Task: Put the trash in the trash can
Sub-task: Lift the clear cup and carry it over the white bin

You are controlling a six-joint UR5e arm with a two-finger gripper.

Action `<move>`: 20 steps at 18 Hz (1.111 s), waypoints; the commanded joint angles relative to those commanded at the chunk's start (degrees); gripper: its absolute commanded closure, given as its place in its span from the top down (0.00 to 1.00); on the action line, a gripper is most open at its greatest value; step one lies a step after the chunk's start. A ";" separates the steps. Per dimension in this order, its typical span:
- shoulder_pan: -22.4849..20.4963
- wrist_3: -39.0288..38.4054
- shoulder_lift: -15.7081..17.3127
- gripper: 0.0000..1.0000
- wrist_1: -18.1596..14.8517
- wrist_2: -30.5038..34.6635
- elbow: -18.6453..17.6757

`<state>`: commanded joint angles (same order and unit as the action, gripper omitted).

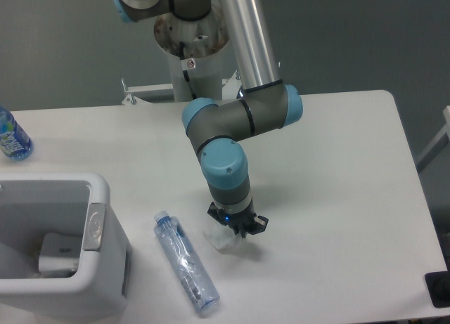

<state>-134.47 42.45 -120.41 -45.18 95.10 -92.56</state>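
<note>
The small crumpled white wrapper (221, 240) is held in my gripper, just over the white table. The gripper points straight down and holds the wrapper between its fingertips. Its fingers are closed on the wrapper. The long clear plastic bottle with a blue label (185, 263) lies on its side just left of the wrapper, cap toward the back. The big white trash can (98, 197), with a grey plate on its rim (94, 227), stands at the front left, left of the bottle.
A bluish bottle with a white-green label (12, 135) stands at the far left edge. A white boxy item (60, 254) lies inside the trash can. The arm's base column (191, 64) rises at the back. The table's right edge (415, 197) runs nearby.
</note>
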 joint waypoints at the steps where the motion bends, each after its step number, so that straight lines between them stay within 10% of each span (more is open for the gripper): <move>1: -0.18 -0.61 0.26 0.00 0.00 -0.87 1.93; 10: -1.68 -26.60 12.12 0.00 0.09 -22.93 10.73; 20: 14.66 -40.87 16.52 0.00 0.00 -22.94 14.08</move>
<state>-119.81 1.58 -103.89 -45.18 72.16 -78.48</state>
